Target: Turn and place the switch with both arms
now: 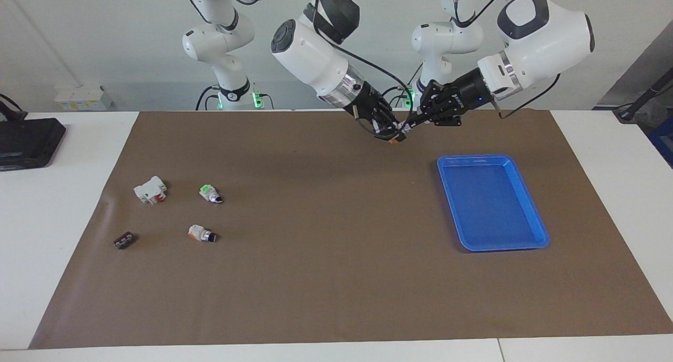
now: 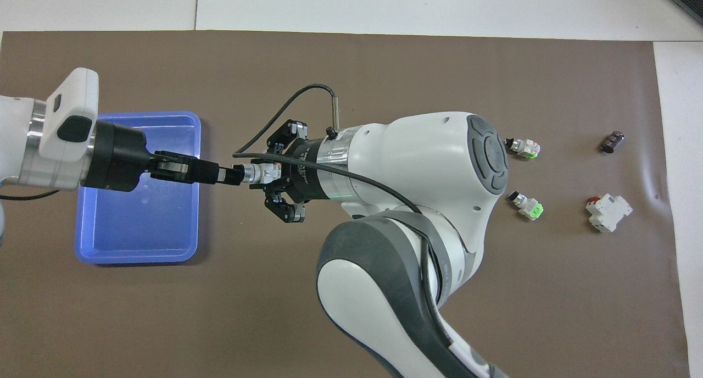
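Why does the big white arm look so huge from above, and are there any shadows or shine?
Overhead view: the right arm rises close to the camera, so it looms; the blue tray shows pale glare. Facing view: soft shadows lie beside the tray and under the arms.

I can read no text, label, brand or number anywhere. There is small pale lettering on my right gripper, but it is too small to make out. Nothing readable shows on the tray, the switch or the parts on the mat.
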{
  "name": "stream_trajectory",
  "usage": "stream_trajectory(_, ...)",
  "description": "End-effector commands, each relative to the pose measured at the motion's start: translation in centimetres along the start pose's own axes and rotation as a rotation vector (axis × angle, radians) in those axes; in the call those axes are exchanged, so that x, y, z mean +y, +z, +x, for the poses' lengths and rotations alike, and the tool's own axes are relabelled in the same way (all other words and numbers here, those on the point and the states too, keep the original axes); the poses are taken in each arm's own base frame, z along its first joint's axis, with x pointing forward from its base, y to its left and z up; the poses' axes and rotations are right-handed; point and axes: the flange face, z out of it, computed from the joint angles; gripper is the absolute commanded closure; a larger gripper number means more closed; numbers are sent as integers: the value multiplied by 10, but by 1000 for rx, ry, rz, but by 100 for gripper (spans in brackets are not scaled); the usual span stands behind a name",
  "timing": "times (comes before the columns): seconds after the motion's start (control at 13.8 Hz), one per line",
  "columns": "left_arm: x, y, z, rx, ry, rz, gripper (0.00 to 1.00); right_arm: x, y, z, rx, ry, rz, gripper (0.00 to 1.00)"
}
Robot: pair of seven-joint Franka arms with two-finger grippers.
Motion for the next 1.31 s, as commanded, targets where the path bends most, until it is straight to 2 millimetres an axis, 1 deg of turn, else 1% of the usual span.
stream_trajectory(0.0,13,9,-10,-7,-87,-17,100,-1,0,-3,16,-5,2,100)
stream_trajectory(0.07,15,11,-10,-9,-110,-19,100,-1,-1,-4,16,-6,3,100)
stream_trajectory(0.36,15,11,-10,-5,-202,-16,100,-1,0,-3,16,-5,2,100)
stream_trajectory(0.44,16,12,-10,-7,-270,-16,100,-1,-1,-4,16,-6,3,100)
stream_trajectory(0.58,27,20,-9,-12,-398,-12,100,-1,-1,-4,15,-6,3,100)
stream_trajectory(0.87,31,22,-6,12,-613,-14,100,-1,0,-3,16,-5,2,100)
stream_trajectory(1.02,28,19,-5,17,-719,-17,100,-1,-1,-4,16,-6,3,100)
stream_trajectory(1.24,23,9,-3,39,-907,-28,100,-1,-1,-4,15,-6,3,100)
